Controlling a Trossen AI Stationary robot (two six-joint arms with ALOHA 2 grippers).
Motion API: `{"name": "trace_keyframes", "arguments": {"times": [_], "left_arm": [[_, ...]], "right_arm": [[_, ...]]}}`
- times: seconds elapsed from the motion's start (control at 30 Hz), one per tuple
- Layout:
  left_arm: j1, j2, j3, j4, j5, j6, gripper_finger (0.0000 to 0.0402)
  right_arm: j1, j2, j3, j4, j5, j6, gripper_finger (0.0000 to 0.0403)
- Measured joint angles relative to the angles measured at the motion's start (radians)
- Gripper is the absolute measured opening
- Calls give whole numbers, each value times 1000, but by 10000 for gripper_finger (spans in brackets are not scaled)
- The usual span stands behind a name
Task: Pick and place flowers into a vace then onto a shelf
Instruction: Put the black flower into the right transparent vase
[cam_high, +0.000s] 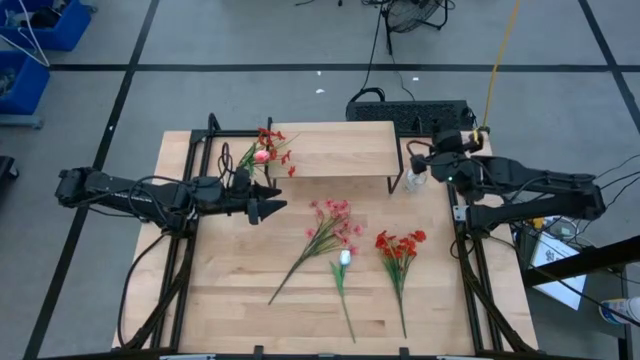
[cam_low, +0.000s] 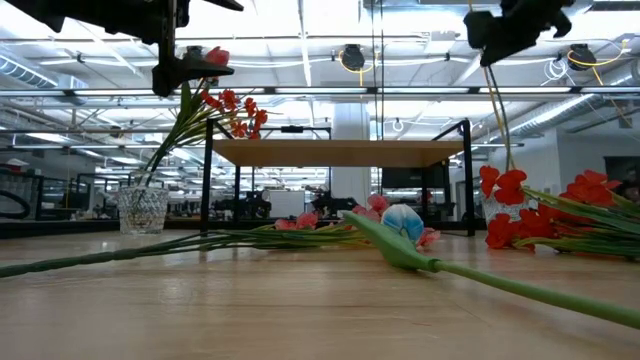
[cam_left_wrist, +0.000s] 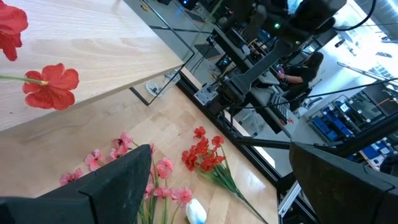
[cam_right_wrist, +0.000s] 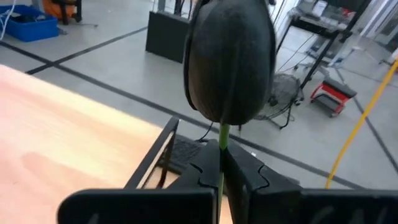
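Observation:
A clear glass vase (cam_low: 143, 208) stands at the shelf's left end. It holds a red spray (cam_high: 270, 148) and a pink bud (cam_high: 262, 156). The light-wood shelf (cam_high: 335, 150) stands at the table's far side. A pink spray (cam_high: 330, 225), a white tulip (cam_high: 344, 258) and a red spray (cam_high: 400, 245) lie flat on the table. My left gripper (cam_high: 268, 202) hangs open just near of the vase's flowers and touches nothing. My right gripper (cam_high: 418, 165), at the shelf's right end, is shut on a flower with a dark-looking bud (cam_right_wrist: 230, 62). My right gripper pinches the flower's green stem (cam_right_wrist: 222, 144) between its two fingers, just below the bud. The fingers (cam_right_wrist: 249, 171) lie about level, coming from the table's right, across the stem. The flower stands upright, bud above the fingers, and the stem (cam_low: 497, 110) hangs down below them.
A small clear glass thing (cam_high: 413, 182) stands by the shelf's right leg under my right gripper. Black metal frames run along both table sides. Bare wood lies at the table's near left. A black box (cam_high: 410, 112) sits behind the shelf.

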Motion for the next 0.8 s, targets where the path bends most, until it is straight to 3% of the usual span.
{"name": "trace_keyframes", "arguments": {"times": [0.2,0.47,0.8], "left_arm": [[0,0,0,0,0,-2,386],[0,0,0,0,2,-3,386],[0,0,0,0,2,-13,386]], "right_arm": [[-54,0,-89,47,-115,32,16],[-94,-7,-150,135,-149,125,33],[-94,-22,-155,255,-153,54,170]]}}
